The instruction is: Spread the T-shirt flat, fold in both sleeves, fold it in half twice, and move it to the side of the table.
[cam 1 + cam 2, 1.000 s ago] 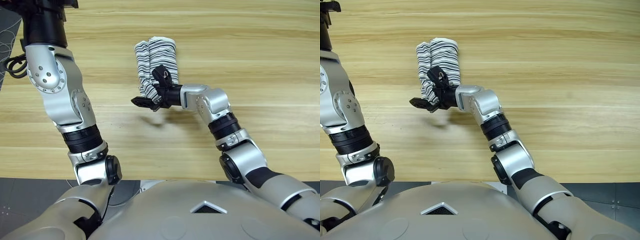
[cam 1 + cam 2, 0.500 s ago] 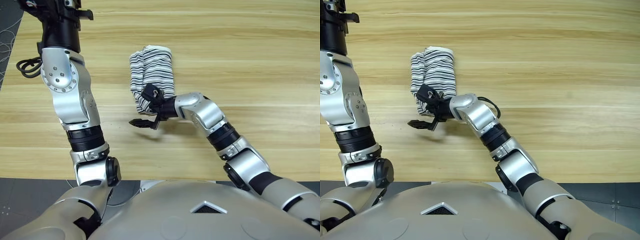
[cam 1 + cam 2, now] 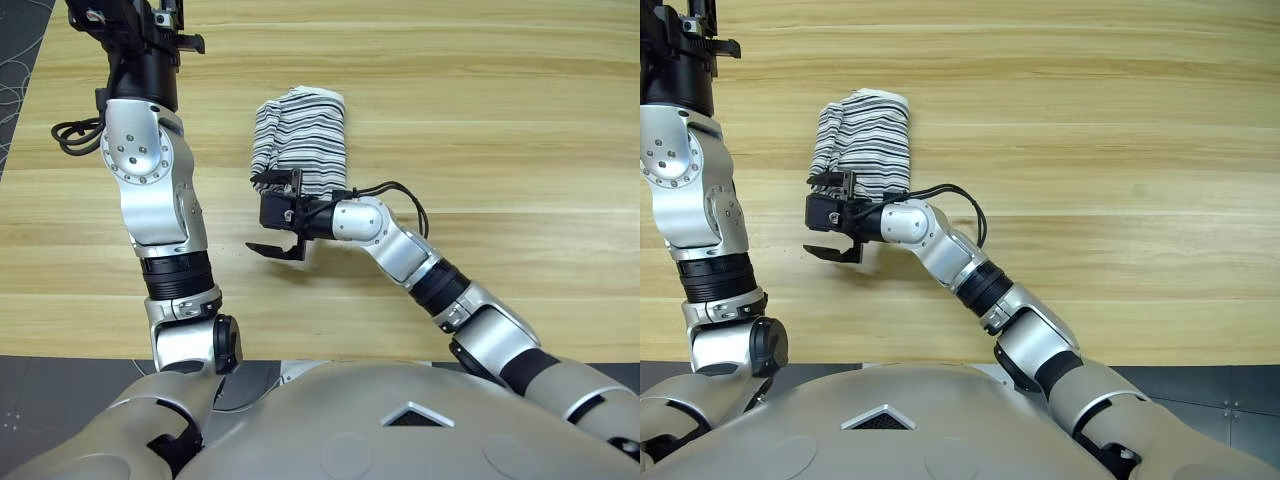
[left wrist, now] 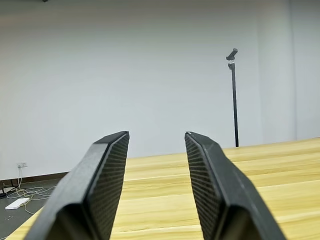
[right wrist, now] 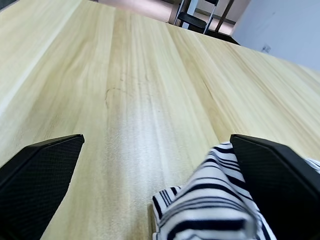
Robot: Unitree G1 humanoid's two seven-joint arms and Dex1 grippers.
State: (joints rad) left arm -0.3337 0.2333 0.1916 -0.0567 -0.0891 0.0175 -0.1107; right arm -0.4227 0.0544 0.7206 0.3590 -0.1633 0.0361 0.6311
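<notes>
Right gripper point(image 3: 275, 216) has swung toward the robot's left and now sits at the near end of the T-shirt point(image 3: 303, 132). Its fingers are wide apart, clamping nothing. T-shirt: soft black-and-white striped fabric, folded into a rounded oblong bundle. Table point(image 3: 520, 120): smooth pale wood-grain planks, extending wide to the bundle's right. Left gripper point(image 4: 155, 175) is raised over the table's left part, fingers apart.

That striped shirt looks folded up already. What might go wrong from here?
1. The open right end effector sits at the near end of the folded T-shirt; snagging a loose layer might pull the folds apart.
2. Sliding the bundle across the table could loosen it.
3. The left arm stands over the table's left side, possibly in the way.
</notes>
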